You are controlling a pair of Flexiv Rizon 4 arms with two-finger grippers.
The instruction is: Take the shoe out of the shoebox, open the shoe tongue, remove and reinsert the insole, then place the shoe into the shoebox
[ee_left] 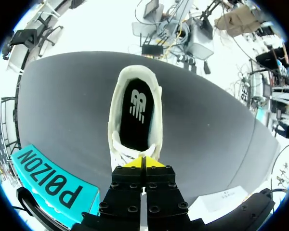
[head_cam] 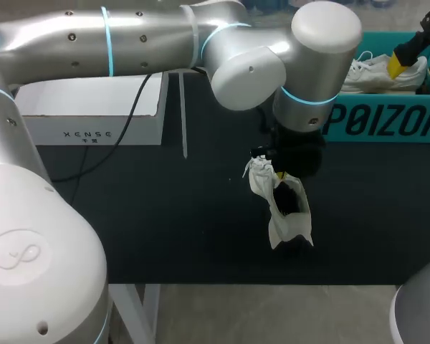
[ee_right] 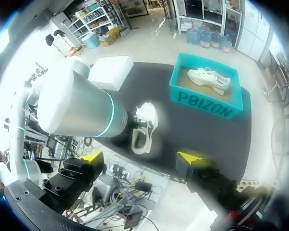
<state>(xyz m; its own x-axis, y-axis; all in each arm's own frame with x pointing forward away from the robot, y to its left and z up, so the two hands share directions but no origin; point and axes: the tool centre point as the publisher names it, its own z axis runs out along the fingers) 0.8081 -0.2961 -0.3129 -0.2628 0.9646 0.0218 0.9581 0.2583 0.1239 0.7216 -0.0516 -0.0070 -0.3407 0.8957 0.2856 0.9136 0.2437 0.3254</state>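
The left claw (ee_left: 143,163) pinches the soft white shoe (head_cam: 287,226) over the matte black surface (head_cam: 165,215); right claw (ee_right: 143,157) gapes; teal box (head_cam: 380,122) far right.

Silver left arm with cyan rings (head_cam: 129,36): enters from left, stretches past middle, wrist turned straight down over black desk (head_cam: 129,215). Left claw (ee_left: 143,162): yellow tips pressed together. Right claw (ee_right: 142,157): high above desk, yellow tips spread wide.

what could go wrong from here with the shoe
1. The left gripper is shut at the tongue end of the shoe and nothing braces the heel: a pull may drag or tip it.
2. The right gripper hangs open high above the table, too far to steady it soon.
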